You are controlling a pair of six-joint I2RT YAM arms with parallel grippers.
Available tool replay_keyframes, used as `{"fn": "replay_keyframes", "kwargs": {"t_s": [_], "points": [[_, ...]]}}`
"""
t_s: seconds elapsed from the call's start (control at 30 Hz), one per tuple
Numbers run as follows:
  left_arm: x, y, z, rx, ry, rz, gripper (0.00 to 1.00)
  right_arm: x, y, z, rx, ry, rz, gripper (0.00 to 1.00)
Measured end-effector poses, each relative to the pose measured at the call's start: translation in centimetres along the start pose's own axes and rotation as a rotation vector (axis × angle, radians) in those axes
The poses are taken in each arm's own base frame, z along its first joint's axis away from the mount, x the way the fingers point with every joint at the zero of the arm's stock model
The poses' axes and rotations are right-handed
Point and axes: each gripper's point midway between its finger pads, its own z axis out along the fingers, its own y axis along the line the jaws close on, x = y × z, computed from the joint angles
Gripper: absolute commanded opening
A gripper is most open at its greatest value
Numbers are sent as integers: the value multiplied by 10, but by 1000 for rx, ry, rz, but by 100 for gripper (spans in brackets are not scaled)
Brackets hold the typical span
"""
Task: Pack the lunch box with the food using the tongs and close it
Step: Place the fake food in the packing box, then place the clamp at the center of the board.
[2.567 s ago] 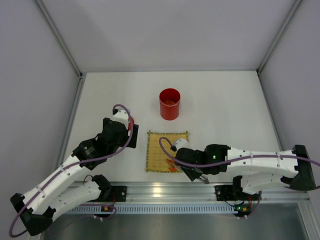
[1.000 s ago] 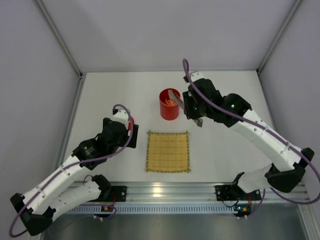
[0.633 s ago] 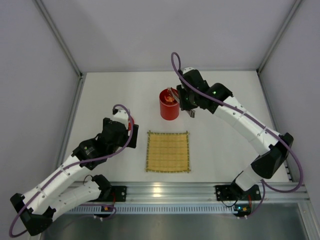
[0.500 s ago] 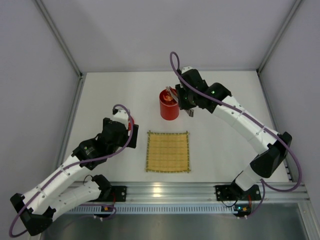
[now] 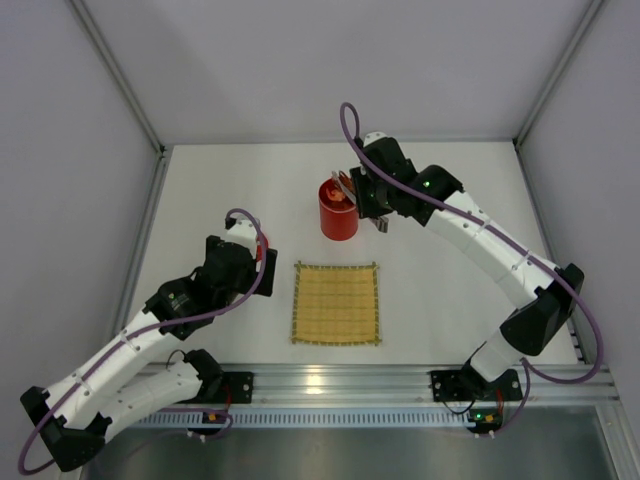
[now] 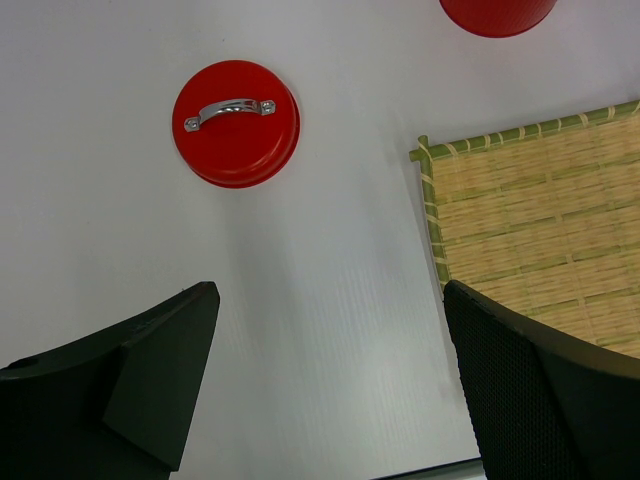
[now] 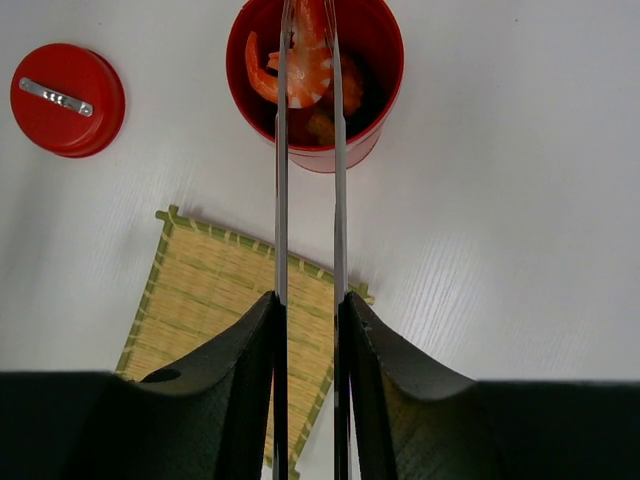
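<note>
The red lunch box [image 5: 338,218] stands uncovered at the table's middle back; its rim [image 7: 386,62] is at the top of the right wrist view. My right gripper [image 5: 373,203] [image 7: 310,305] is shut on the silver tongs [image 7: 281,180]. The tong tips reach into the box's mouth with an orange-and-white shrimp [image 7: 300,72] between them. More food lies in the box under the shrimp. The red lid [image 6: 236,123] [image 7: 67,98] lies flat on the table, silver tab up. My left gripper [image 6: 330,300] [image 5: 252,252] hangs open near the lid with nothing between its fingers.
A yellow bamboo mat [image 5: 336,302] [image 6: 540,230] lies between the two arms, near the front. White walls close the table in at the back and both sides. A metal rail [image 5: 330,385] runs along the near edge.
The right arm carried the tongs from the mat's near edge up to the lunch box. In the last half second it has barely shifted. The left arm has stayed still.
</note>
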Motion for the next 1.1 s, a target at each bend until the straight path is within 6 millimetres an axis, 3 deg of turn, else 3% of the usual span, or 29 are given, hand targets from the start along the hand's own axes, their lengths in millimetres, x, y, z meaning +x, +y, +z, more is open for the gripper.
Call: {"fn": "replay_keyframes", "kwargs": {"t_s": [0.33,0.47,0.53,0.7,0.77,0.83,0.87,0.9,1.1], "points": [[0,0,0,0,0,0,99,0,0,0,2,-1,-1,36],[0,0,0,0,1,0,99,-4,-11,-1,25,-12,16,36],[0,0,0,0,0,0,99,-11,-29,-5,46,-29,56,36],[0,0,0,0,0,0,99,-12,-117,-19,187,-83,220,37],[0,0,0,0,0,0,99,2,-146,-20,247,-81,281,38],[0,0,0,0,0,0,99,21,-162,-12,284,-65,321,39],[0,0,0,0,0,0,99,27,-165,-5,291,-61,337,39],[0,0,0,0,0,0,99,48,-169,8,307,-14,345,39],[0,0,0,0,0,0,99,126,-175,64,345,157,391,40]]}}
